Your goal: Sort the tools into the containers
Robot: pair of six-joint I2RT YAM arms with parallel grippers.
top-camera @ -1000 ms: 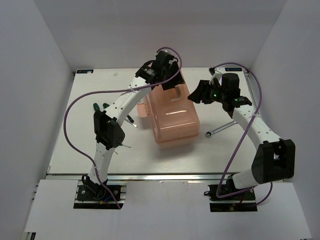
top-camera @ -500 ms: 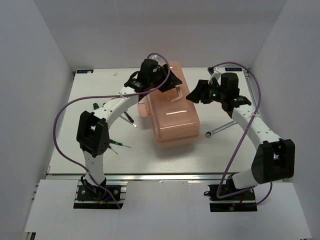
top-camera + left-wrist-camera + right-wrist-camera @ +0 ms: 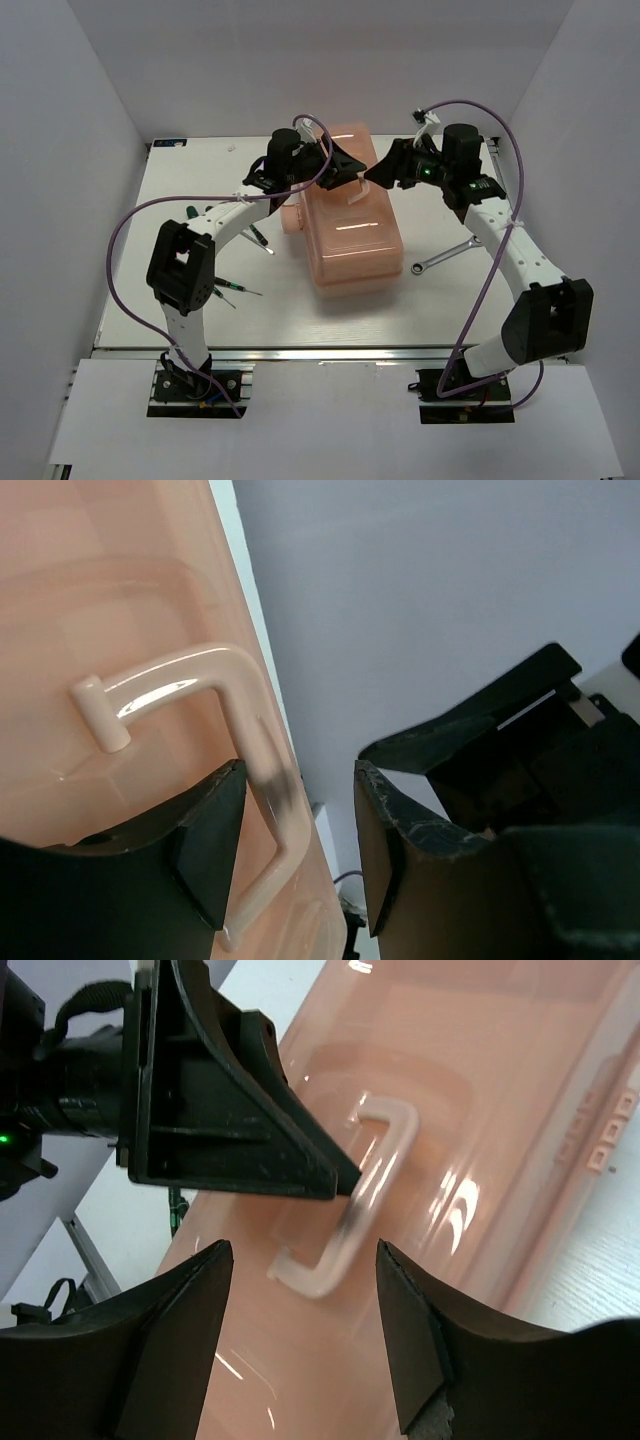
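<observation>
The closed salmon-pink toolbox (image 3: 352,235) stands mid-table, its containers hidden under the lid. My left gripper (image 3: 345,168) (image 3: 298,780) is open astride the pale lid handle (image 3: 190,685) (image 3: 365,1190), which runs close along one finger (image 3: 205,850). My right gripper (image 3: 378,172) (image 3: 305,1260) hovers open over the lid, facing that handle, holding nothing. The tools lie on the table: several screwdrivers, one (image 3: 258,238) beside the box, another (image 3: 232,290) further forward, and a silver wrench (image 3: 445,255) to the right of the box.
White walls close in the table at the back and both sides. A green-handled screwdriver (image 3: 193,212) lies near the left arm's forearm. The left arm's purple cable (image 3: 125,225) loops out over the left of the table.
The left arm has swung its elbow left and brought its gripper to the lid handle, jaws narrowing slightly. The right gripper has moved left and back, closer to the box.
</observation>
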